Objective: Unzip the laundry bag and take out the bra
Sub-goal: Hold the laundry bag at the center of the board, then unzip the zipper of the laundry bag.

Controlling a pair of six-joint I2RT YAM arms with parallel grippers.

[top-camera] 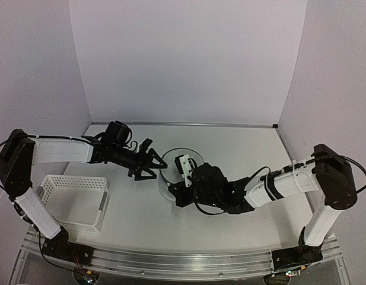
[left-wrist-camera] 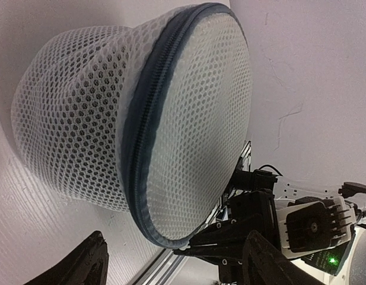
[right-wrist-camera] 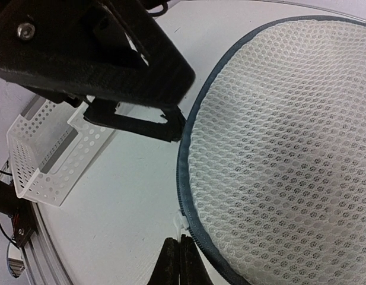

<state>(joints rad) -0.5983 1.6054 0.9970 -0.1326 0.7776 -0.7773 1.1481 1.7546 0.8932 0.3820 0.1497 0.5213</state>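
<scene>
The desk (top-camera: 242, 145) is white, and both arms are bolted at its near edge.

The left arm (top-camera: 58, 151) rises from its base to a high elbow. Its forearm then runs level to the right, towards mid-desk. The right arm (top-camera: 289, 181) mirrors this pose, with the elbow raised at the far right and the forearm sloping down and to the left.

The basket (top-camera: 73, 180) stands near the left arm's base, well apart from the bag.

The bag (top-camera: 172, 159) sits mid-desk between the two wrists. Its drum axis is upright and its flat round face points up. Because the bag is round, it has no long axis across the desk. The contents cannot be made out through the mesh.

The left end effector (top-camera: 150, 160) is just beside the bag's left flank, with its fingers spread wide and gripping nothing. The right end effector (right-wrist-camera: 180, 252) is at the bag's near rim with its fingers pressed together. They seem to pinch something thin there.

The zip (left-wrist-camera: 148, 119) is a blue-grey band that circles the top rim. It reads as closed along the visible arc. A small white tab (right-wrist-camera: 181, 221) lies at the zip, just ahead of the right fingertips.

View differences:
- Top view: the only view that shows both arms whole.
- Left wrist view: shows the bag's mesh side wall and the right end effector reaching the rim from behind.
- Right wrist view: shows the joined fingers, the tab and the left end effector above the rim.
</scene>
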